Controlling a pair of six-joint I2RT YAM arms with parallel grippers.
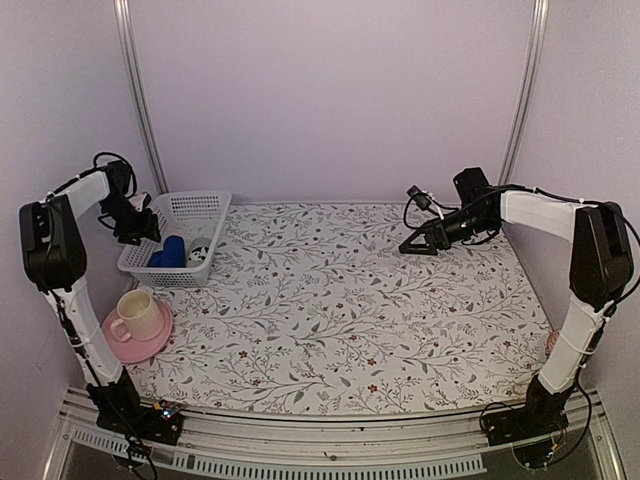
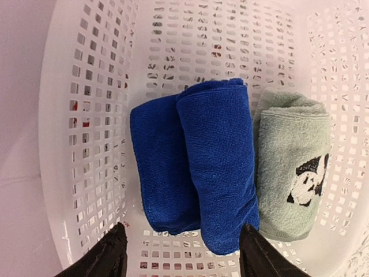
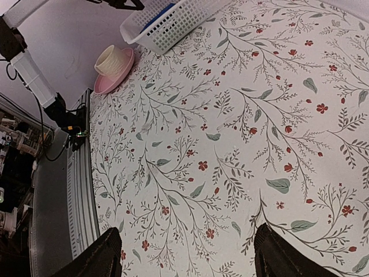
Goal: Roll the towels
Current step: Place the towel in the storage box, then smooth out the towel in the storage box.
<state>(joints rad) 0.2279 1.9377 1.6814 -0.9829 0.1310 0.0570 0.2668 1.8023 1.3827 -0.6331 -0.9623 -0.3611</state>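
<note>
Left arm (image 1: 50,245) rises from its base at near left, elbow high, white forearm reaching forward and right, wrist bent down. Left gripper (image 1: 138,228) points downward with jaws apart, gripping nothing; wrist view shows both dark fingers (image 2: 106,257) spread wide. Right arm (image 1: 540,210) stands upright at near right, forearm stretched leftward, roughly level. Right gripper (image 1: 412,246) aims left and slightly down, fingers (image 3: 101,259) spread, empty.

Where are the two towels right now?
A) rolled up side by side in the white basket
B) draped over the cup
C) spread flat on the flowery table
A: the blue towel and the green towel lie rolled, side by side, inside the white basket.
</note>
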